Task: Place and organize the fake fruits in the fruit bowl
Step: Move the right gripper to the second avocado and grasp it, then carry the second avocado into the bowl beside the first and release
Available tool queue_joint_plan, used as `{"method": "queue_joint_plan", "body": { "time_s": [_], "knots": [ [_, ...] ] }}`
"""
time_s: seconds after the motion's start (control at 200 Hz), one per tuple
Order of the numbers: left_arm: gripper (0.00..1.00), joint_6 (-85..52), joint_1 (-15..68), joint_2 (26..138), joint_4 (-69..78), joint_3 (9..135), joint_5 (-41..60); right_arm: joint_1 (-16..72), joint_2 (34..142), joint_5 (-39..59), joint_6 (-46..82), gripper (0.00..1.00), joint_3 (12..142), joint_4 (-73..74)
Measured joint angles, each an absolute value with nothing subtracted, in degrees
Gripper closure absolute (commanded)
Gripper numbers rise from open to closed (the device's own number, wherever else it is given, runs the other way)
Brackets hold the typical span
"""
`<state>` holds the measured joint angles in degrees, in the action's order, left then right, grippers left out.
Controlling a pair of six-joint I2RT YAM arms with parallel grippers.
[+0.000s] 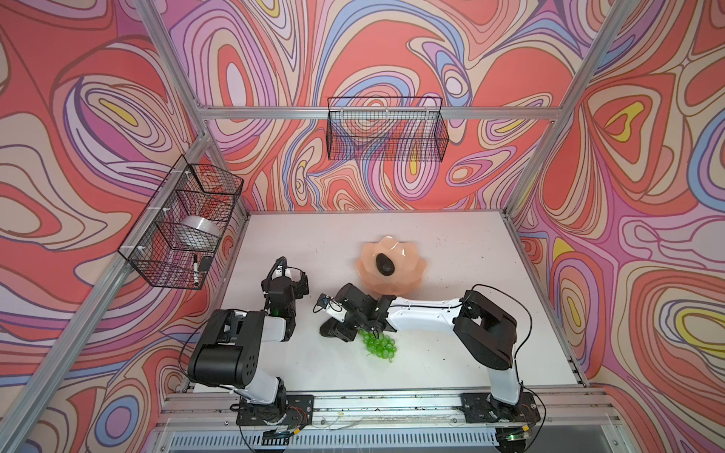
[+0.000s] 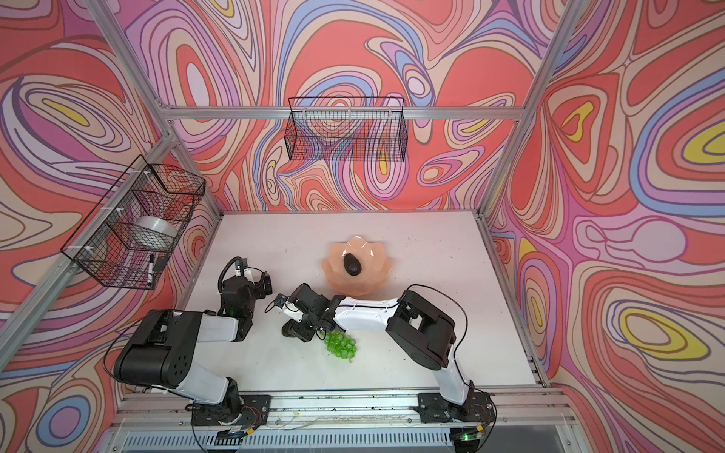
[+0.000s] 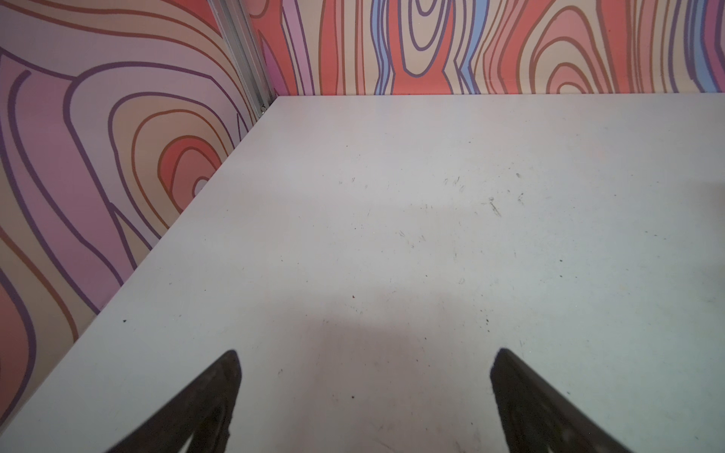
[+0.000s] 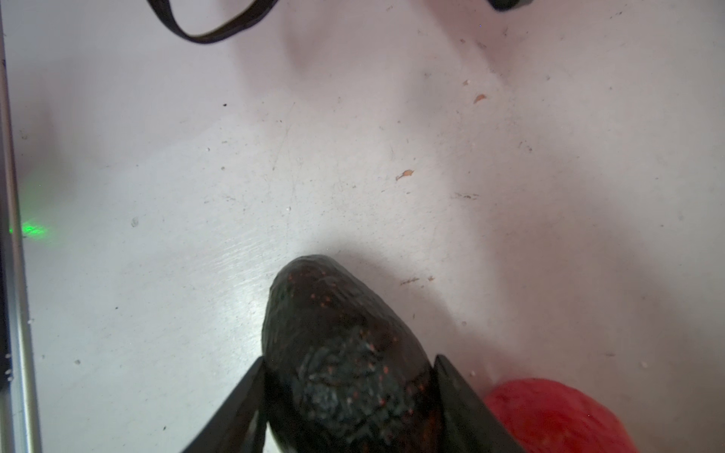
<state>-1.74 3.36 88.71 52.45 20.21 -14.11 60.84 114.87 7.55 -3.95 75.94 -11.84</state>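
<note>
**Right hand grips an avocado; another already lies in the bowl**

The right gripper [image 4: 349, 359] is about half closed, with both fingers pressed against the sides of a dark avocado [image 4: 314, 302], so it has hold of it. The avocado's narrow end points away from the wrist; whether it rests on the white table [image 4: 157, 157] or is just off it cannot be told. A red apple [image 4: 549, 415] sits just beside one finger.

In both top views this gripper is hidden under its own wrist, which is near the fruit bowl [image 1: 408, 284] [image 2: 372, 284], to the left of it and on the side toward the arm bases. The bunch of green grapes [image 1: 378, 345] [image 2: 340, 345] lies on the table on that same side of the bowl, apart from it and just beside the right wrist.

A second avocado [image 1: 385, 263] [image 2: 353, 264] lies in the middle of the peach bowl, alone there. The left gripper [image 3: 367, 352] stands wide open with nothing between its fingers, over bare table well to the left of the bowl.

Beyond the bowl, a black wire basket [image 1: 386, 129] hangs on the back wall; another basket [image 1: 184, 223] hangs on the wall far to the bowl's left.
</note>
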Motion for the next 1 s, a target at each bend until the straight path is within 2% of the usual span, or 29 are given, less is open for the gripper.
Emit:
{"method": "queue_joint_plan", "body": {
  "time_s": [0.18, 0.355, 0.476, 0.636, 0.876, 1.001],
  "knots": [
    [0.0, -1.74, 3.36, 88.71, 52.45, 20.21, -14.11, 60.8, 113.47, 7.29, -1.04, 0.66, 74.74, -11.55],
    [0.0, -1.74, 3.36, 88.71, 52.45, 20.21, -14.11, 58.98, 106.04, 7.33, 3.14, 0.66, 73.71, -13.06],
    [0.0, -1.74, 3.36, 88.68, 52.45, 20.21, -14.13, 54.08, 97.84, 7.01, 6.5, 0.66, 73.21, -13.91],
    [0.0, -1.74, 3.36, 88.68, 52.45, 20.21, -14.13, 43.24, 90.24, 3.77, 10.35, 0.66, 72.16, -14.76],
    [0.0, -1.74, 3.36, 88.68, 52.45, 20.21, -14.13, 31.27, 92.14, 3.57, 17.28, 0.67, 68.18, -16.91],
    [0.0, -1.74, 3.36, 88.68, 52.45, 20.21, -14.11, 28.18, 95.57, 2.81, 21.34, 0.67, 68.12, -16.69]
  ]
}}
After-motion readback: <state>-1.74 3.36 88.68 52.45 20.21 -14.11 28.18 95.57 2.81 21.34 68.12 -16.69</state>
